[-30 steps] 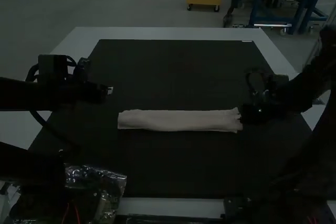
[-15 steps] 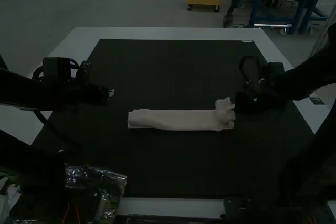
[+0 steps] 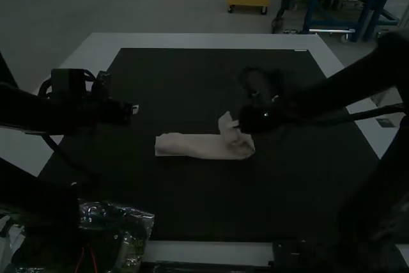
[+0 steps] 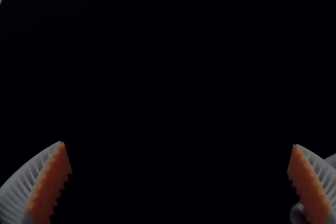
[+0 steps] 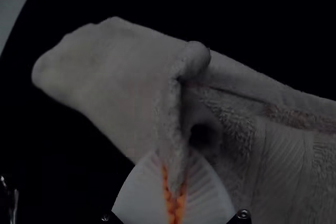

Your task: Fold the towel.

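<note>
The towel (image 3: 195, 147) lies as a narrow strip on the black mat (image 3: 204, 202), its right end lifted and curled back, edge pinched in the right tool (image 3: 236, 123); the left tool (image 3: 135, 110) hovers nearby, fingers apart.

A pale, textured towel (image 3: 198, 147) is laid as a narrow strip, left to right, near the middle of the dark mat (image 3: 192, 81). Its right end is raised and turned back toward the left, with the edge pinched.
</note>
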Robot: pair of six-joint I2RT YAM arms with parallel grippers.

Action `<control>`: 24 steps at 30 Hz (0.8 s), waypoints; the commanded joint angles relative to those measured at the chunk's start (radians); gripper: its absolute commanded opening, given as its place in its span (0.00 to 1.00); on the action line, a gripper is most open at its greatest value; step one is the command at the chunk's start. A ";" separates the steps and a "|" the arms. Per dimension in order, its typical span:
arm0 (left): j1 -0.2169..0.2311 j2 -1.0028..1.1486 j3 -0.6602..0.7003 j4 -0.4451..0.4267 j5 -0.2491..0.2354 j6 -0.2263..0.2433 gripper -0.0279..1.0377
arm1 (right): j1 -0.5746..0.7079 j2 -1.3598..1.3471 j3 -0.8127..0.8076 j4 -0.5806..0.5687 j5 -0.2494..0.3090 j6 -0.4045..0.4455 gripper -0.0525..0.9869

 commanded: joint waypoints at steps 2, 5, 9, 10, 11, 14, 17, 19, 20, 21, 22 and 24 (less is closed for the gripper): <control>0.002 0.007 -0.020 0.018 -0.007 -0.013 0.94 | 0.080 0.039 0.065 0.026 0.001 0.079 0.03; 0.005 0.008 -0.023 0.022 -0.006 -0.013 0.94 | 0.125 0.081 0.093 0.041 0.003 0.087 0.03; 0.007 0.008 -0.026 0.025 -0.004 -0.013 0.94 | 0.166 0.134 0.130 0.064 0.003 0.099 0.03; 0.007 0.007 -0.027 0.029 -0.004 -0.015 0.94 | 0.175 0.146 0.137 0.073 0.003 0.102 0.03; 0.007 0.007 -0.027 0.031 -0.004 -0.015 0.94 | 0.183 0.158 0.148 0.076 0.003 0.104 0.03; 0.007 0.007 -0.027 0.032 -0.003 -0.013 0.94 | 0.206 0.197 0.174 0.095 0.003 0.108 0.03; 0.008 0.007 -0.027 0.032 -0.001 -0.013 0.94 | 0.224 0.229 0.203 0.099 0.003 0.108 0.03; 0.008 0.007 -0.027 0.032 -0.001 -0.013 0.94 | 0.235 0.250 0.225 0.099 0.003 0.108 0.03; 0.008 0.007 -0.027 0.034 0.000 -0.013 0.94 | 0.238 0.258 0.235 0.099 0.003 0.108 0.03; 0.008 0.007 -0.027 0.035 0.000 -0.013 0.94 | 0.240 0.266 0.246 0.101 0.003 0.108 0.03; 0.008 0.008 -0.029 0.035 0.002 -0.013 0.94 | 0.243 0.275 0.255 0.101 0.003 0.108 0.03; 0.008 0.007 -0.029 0.037 0.002 -0.013 0.94 | 0.243 0.290 0.275 0.101 0.001 0.108 0.03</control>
